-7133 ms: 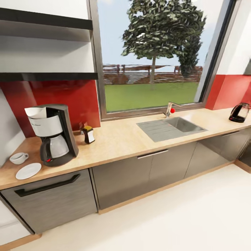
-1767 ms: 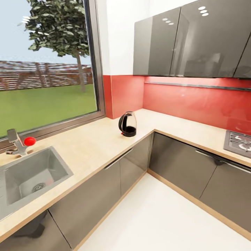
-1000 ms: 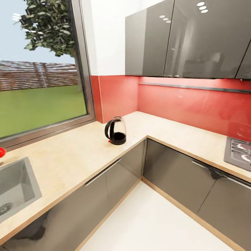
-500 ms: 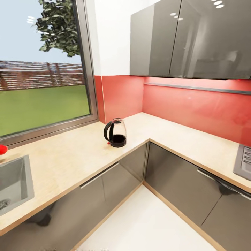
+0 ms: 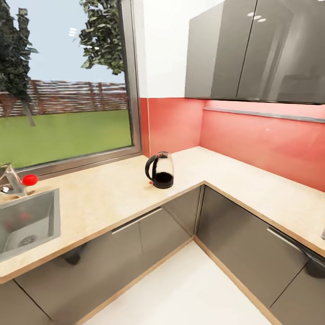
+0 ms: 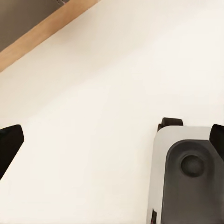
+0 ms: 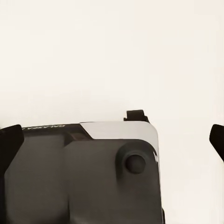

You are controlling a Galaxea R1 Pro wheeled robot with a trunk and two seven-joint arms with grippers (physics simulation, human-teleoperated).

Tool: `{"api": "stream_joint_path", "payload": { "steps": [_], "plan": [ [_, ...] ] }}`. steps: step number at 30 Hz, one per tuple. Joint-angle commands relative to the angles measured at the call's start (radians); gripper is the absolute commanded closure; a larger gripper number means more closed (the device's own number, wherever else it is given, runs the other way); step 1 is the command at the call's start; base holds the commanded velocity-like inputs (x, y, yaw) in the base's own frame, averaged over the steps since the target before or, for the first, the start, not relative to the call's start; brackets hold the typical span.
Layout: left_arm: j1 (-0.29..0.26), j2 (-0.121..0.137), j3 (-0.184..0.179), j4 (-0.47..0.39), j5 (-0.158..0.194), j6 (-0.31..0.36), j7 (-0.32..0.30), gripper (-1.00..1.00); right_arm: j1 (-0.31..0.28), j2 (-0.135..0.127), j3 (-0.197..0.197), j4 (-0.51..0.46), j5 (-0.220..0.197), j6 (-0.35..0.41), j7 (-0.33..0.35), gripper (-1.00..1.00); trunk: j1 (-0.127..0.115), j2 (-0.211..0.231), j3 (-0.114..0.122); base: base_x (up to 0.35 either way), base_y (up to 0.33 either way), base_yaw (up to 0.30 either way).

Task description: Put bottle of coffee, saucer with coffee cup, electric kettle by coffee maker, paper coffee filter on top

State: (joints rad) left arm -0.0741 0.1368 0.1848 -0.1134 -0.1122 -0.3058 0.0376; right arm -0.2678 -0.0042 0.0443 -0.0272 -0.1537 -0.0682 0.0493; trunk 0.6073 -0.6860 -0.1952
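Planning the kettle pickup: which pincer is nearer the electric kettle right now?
Cannot tell left from right. The left pincer and right pincer are both open and aimed at the white floor by the robot's base; the electric kettle stands up on the countertop.

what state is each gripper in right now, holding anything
Left gripper: open, holding nothing, pointed at the floor.
Right gripper: open, holding nothing, above the robot's base.

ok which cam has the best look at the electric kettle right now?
Head view: the electric kettle stands upright and whole on the countertop near the inside corner. Both wrist views look down at pale floor and the robot's own base, so they add nothing on it.
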Motion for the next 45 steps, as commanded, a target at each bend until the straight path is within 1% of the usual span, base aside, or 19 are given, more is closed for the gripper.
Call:
{"api": "stream_joint_path", "payload": {
  "steps": [1, 7, 14, 23, 27, 29, 33, 36, 39, 42, 45],
  "plan": [
    [-0.001, 0.000, 0.005, 0.001, -0.011, -0.004, 0.004, -1.00, -0.001, 0.000, 0.005, 0.001, -0.010, -0.004, 0.004, -1.00, 0.000, -0.001, -0.001, -0.133, -0.106, 0.277],
    [-0.001, 0.000, 0.005, 0.002, -0.011, -0.004, 0.004, -1.00, -0.001, 0.000, 0.005, 0.001, -0.010, -0.004, 0.004, -1.00, 0.000, -0.001, -0.001, -0.061, -0.045, 0.277],
    [-0.001, 0.006, 0.005, 0.010, -0.011, -0.004, 0.004, -1.00, -0.001, 0.000, 0.005, 0.001, -0.010, -0.004, 0.004, -1.00, 0.000, -0.001, -0.001, -0.005, -0.004, 0.277],
    [0.007, 0.013, 0.005, 0.062, -0.013, -0.003, 0.011, -1.00, -0.001, 0.000, 0.005, 0.001, -0.010, -0.004, 0.004, -1.00, 0.000, -0.001, -0.001, 0.000, 0.000, 0.277],
    [0.036, 0.015, 0.004, 0.072, -0.024, -0.002, 0.054, -1.00, -0.001, 0.000, 0.005, 0.001, -0.010, -0.004, 0.004, -1.00, 0.000, -0.001, -0.001, 0.000, 0.000, 0.277],
    [0.048, 0.018, 0.004, 0.075, -0.037, -0.002, 0.090, -1.00, -0.001, 0.000, 0.005, 0.001, -0.010, -0.004, 0.004, -1.00, 0.000, -0.001, -0.001, 0.000, 0.000, 0.277],
    [0.056, 0.019, 0.004, 0.079, -0.051, 0.001, 0.135, -1.00, -0.001, 0.000, 0.005, 0.001, -0.010, -0.004, 0.004, -1.00, 0.000, -0.001, -0.001, 0.000, 0.000, 0.277],
    [0.062, 0.017, 0.004, 0.081, -0.054, 0.024, 0.152, -1.00, -0.001, 0.000, 0.005, 0.001, -0.010, -0.004, 0.003, -1.00, 0.000, -0.001, -0.001, 0.000, 0.000, 0.277],
    [0.065, 0.013, 0.004, 0.081, -0.056, 0.081, 0.159, -1.00, -0.001, 0.000, 0.005, 0.001, -0.010, -0.004, 0.003, -1.00, 0.000, -0.001, -0.001, 0.000, 0.000, 0.277],
    [0.066, 0.013, 0.004, 0.079, -0.056, 0.155, 0.163, -1.00, -0.001, 0.000, 0.004, 0.001, -0.010, -0.004, 0.003, -1.00, 0.000, -0.001, -0.001, 0.000, 0.000, 0.277],
    [0.066, 0.014, 0.006, 0.078, -0.056, 0.201, 0.167, -1.00, -0.001, 0.000, 0.004, 0.001, -0.010, -0.004, 0.003, -1.00, 0.000, -0.001, -0.001, 0.000, 0.000, 0.221]
  ]
}}
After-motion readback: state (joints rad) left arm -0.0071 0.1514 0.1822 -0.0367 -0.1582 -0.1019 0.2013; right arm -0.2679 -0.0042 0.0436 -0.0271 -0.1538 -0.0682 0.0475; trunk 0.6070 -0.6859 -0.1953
